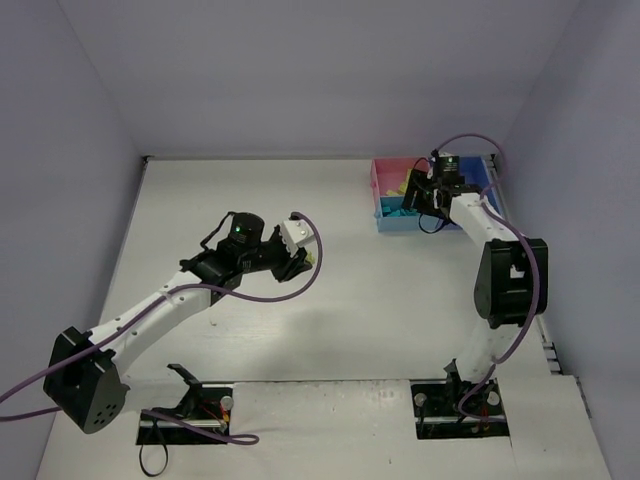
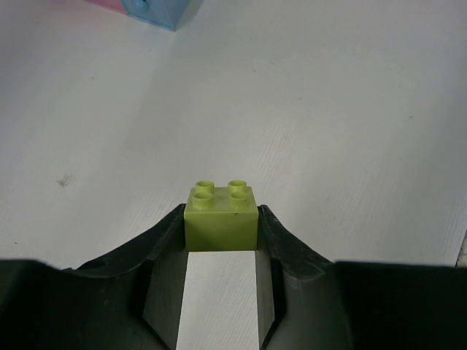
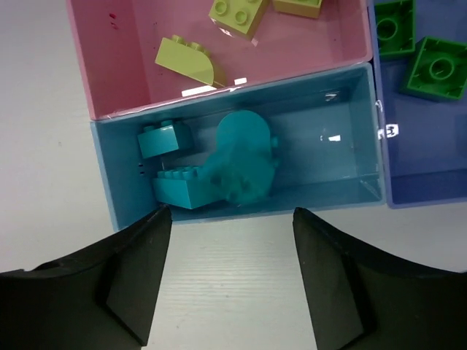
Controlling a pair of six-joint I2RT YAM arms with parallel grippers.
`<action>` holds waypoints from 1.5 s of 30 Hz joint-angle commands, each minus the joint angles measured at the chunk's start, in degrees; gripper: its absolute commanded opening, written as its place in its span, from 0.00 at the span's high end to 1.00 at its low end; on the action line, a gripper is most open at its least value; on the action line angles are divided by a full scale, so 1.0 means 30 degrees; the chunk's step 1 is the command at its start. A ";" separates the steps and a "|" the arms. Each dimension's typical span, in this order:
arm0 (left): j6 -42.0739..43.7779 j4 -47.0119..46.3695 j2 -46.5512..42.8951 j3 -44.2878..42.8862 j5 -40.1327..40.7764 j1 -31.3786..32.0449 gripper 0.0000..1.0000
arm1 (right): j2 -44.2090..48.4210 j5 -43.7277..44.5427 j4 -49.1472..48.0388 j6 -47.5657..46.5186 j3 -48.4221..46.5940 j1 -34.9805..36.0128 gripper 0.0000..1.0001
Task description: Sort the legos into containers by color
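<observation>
A flat white matte table (image 1: 380,300) spread beneath both sets of jaws; plain pale lavender-grey walls (image 1: 300,70) rose beyond them, softly, evenly lit.

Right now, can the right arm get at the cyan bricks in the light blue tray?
Probably yes. The right gripper hangs open at the near wall of the light blue tray, holding nothing, and the cyan bricks lie uncovered in the open tray just ahead of it.

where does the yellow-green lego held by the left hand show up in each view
top external: yellow-green lego just left of centre, in the left hand, mostly hidden
left wrist: lower centre, clamped between the fingers
right wrist: not in it
shared landmark: light blue tray, upper right in top external, top edge in left wrist, centre in right wrist
</observation>
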State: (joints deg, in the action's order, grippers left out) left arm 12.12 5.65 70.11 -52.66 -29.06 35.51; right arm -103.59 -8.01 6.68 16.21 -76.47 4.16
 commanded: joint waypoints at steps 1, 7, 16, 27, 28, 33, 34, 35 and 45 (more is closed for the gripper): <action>-0.0144 -0.1326 -0.0693 -0.0755 -0.0274 -0.0117 1.00 | 0.0692 0.0913 -0.1230 -0.0509 -0.1522 -0.0070 0.35; -0.0114 -0.1531 -0.0400 -0.1048 -0.0772 -0.0117 1.00 | 0.2648 -0.2713 -0.1171 -0.0131 -0.1349 0.0018 0.26; 0.0647 -0.2587 0.0068 -0.2014 -0.1153 -0.0117 0.94 | 0.5670 -1.2762 -0.1171 0.2269 0.0233 0.3203 0.26; 0.1233 -0.2880 0.0625 -0.3245 -0.1564 -0.0116 0.94 | 0.6318 -1.4732 -0.2050 0.4031 0.0997 0.6286 0.26; 0.1263 -0.2850 0.0654 -0.3362 -0.1593 -0.0117 0.94 | 0.6288 -1.4761 -0.2079 0.4176 0.0997 0.6404 0.28; 0.1263 -0.2850 0.0889 -0.3627 -0.1418 -0.0117 0.94 | 0.6142 -1.4703 -0.3074 0.4587 0.1289 0.7429 0.32; 0.1263 -0.2821 0.0947 -0.3656 -0.1446 -0.0117 0.94 | 0.6142 -1.4732 -0.3162 0.4617 0.1464 0.7546 0.32; 0.1292 -0.2821 0.1035 -0.3714 -0.1418 -0.0117 0.94 | 0.6171 -1.4703 -0.3279 0.4646 0.1552 0.7780 0.32; 0.1234 -0.2967 0.1211 -0.4008 -0.1418 -0.0117 0.94 | 0.6200 -1.3972 -0.3632 0.4648 0.2373 0.8368 0.69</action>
State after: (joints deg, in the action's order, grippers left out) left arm 14.94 1.80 74.63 -60.66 -32.58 35.51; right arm -86.87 -48.82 -0.69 30.04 -69.36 28.38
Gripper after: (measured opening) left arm 0.301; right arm 0.357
